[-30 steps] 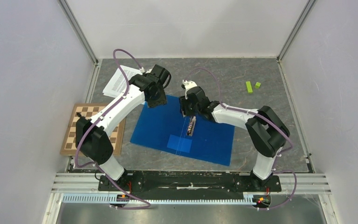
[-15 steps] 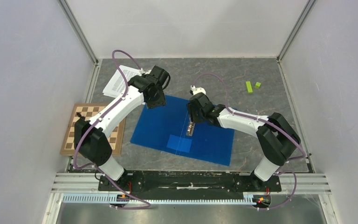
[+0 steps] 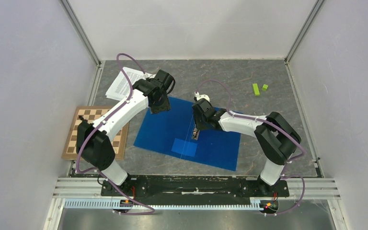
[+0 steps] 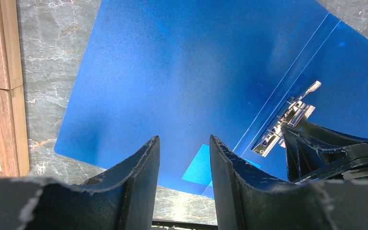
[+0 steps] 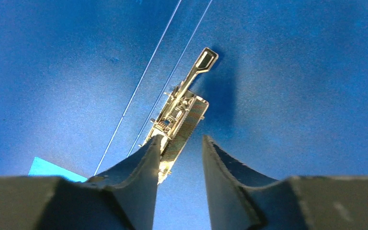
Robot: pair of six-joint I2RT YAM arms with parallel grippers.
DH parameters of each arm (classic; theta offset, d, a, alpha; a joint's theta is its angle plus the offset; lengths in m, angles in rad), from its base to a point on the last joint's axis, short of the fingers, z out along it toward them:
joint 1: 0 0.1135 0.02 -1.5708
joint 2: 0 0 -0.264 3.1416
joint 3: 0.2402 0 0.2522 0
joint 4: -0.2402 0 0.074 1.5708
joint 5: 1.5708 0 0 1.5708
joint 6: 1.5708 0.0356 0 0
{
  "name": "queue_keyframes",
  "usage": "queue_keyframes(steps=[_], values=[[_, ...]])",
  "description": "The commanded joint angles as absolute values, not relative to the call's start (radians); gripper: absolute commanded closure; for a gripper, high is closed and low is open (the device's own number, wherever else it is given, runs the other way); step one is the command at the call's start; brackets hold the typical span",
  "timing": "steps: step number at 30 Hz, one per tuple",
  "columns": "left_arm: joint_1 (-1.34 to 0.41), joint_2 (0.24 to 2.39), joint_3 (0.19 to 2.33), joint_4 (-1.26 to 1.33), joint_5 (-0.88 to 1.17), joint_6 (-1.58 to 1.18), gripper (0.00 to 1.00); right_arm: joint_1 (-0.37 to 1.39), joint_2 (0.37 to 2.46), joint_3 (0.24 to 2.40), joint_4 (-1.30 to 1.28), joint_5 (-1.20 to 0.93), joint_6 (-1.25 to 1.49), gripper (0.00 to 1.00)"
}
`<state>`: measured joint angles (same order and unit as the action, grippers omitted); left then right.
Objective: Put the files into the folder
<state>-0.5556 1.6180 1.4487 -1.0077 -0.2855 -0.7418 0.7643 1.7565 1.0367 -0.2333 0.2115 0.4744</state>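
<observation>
The blue folder lies open and flat on the table, its metal clip along the middle fold. In the right wrist view the clip has its lever raised, and my right gripper hangs open just over its near end. The left finger is beside the clip and nothing is gripped. My left gripper hovers open and empty above the folder's far left corner. The files, white printed sheets, lie at the far left, partly hidden by the left arm.
A wooden chessboard sits left of the folder, its edge also in the left wrist view. Two small green blocks lie at the far right. A paler blue label shows near the folder's front edge.
My right gripper shifted right and toward the front, settling over the clip, and its jaws widened, then narrowed. The left arm has barely moved.
</observation>
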Motion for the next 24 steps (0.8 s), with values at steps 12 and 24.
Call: queue_keyframes(steps=[12, 24], values=[[-0.548, 1.583, 1.419, -0.969, -0.29, -0.716, 0.51, 0.774, 1.723, 1.016, -0.227, 0.312, 0.51, 0.94], [-0.548, 1.607, 1.41, -0.945, -0.259, -0.733, 0.51, 0.729, 1.532, 0.829, -0.256, 0.416, 0.526, 0.95]])
